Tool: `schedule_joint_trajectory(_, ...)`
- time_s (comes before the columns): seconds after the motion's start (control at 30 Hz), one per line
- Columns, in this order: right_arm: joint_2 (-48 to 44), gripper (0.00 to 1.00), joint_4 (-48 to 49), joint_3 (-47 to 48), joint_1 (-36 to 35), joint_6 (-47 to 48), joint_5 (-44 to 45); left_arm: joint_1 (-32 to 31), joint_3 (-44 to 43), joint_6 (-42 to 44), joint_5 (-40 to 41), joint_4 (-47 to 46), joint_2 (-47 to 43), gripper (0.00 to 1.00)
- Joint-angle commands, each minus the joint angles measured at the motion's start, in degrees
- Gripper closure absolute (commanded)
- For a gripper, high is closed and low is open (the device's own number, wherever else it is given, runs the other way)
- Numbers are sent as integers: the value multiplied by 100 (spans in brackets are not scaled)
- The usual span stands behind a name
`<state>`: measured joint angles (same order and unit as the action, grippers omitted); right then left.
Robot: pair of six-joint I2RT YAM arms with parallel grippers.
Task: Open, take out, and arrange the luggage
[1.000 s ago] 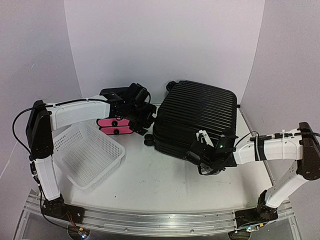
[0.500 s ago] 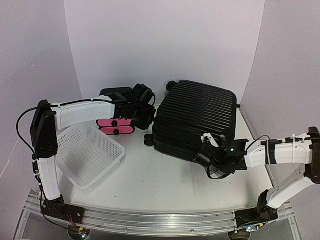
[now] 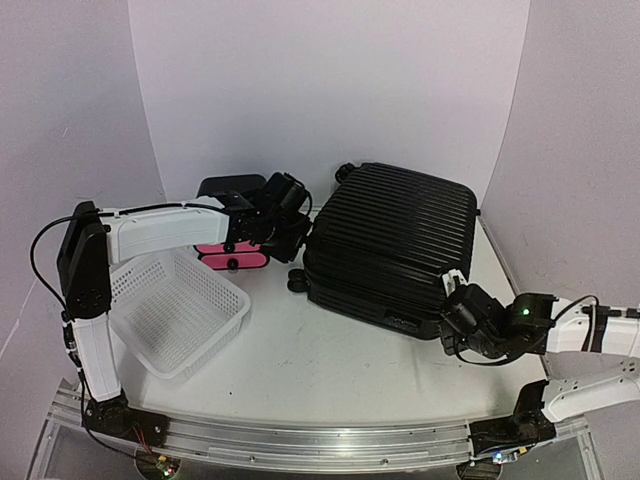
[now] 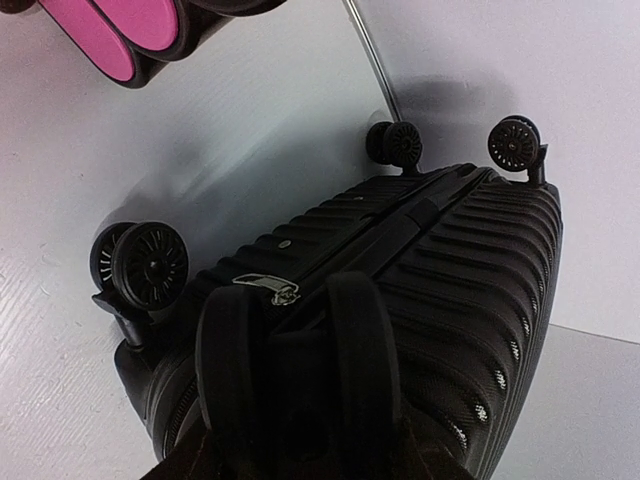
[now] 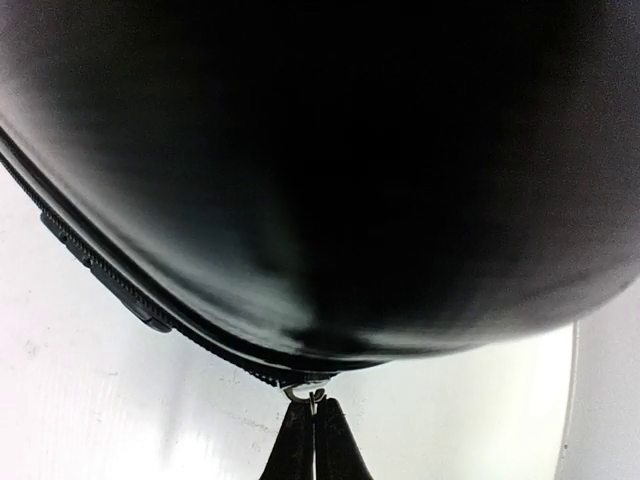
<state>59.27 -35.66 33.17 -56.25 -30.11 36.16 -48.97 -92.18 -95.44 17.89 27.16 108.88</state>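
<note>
The luggage, a big black ribbed suitcase, lies flat at mid table, its shells still together. My left gripper rests against its left side by the wheels. In the left wrist view its fingers stand apart over the luggage seam, just behind a silver zip pull. My right gripper is at the luggage's front right corner. In the right wrist view it is shut on a metal zip pull at the zipper line under the dark shell.
A white mesh basket sits at the front left. A small black box with pink drawers stands behind it, close to my left arm; it also shows in the left wrist view. The luggage wheels point left.
My right gripper has moved right along the luggage's front edge to its front right corner, holding the zip pull. My left gripper has shifted slightly toward the luggage.
</note>
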Motion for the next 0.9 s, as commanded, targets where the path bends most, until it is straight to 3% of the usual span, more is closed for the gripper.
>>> schedule_joint_trajectory(0.0,-674,100,-58,-227,469,588,-82,239,242,696,1105,450,-364,75)
schedule_joint_trajectory(0.3,-1102,100,886,-670,999,1223,-843,255,552,891,1138,452,-518,77)
schedule_joint_trajectory(0.5,-1179,100,1779,-911,1674,1710,-1924,256,707,948,1178,442,-637,78)
schedule_joint_trajectory(0.6,-1343,100,2543,-1198,1770,1919,-2518,256,743,973,1177,436,-657,78)
schedule_joint_trajectory(0.77,-1445,100,2520,-1061,1828,2626,-3117,256,738,1037,1109,431,-611,78)
schedule_joint_trajectory(0.87,-1754,100,3456,-1524,1828,2736,-3229,256,762,1045,1062,420,-588,78)
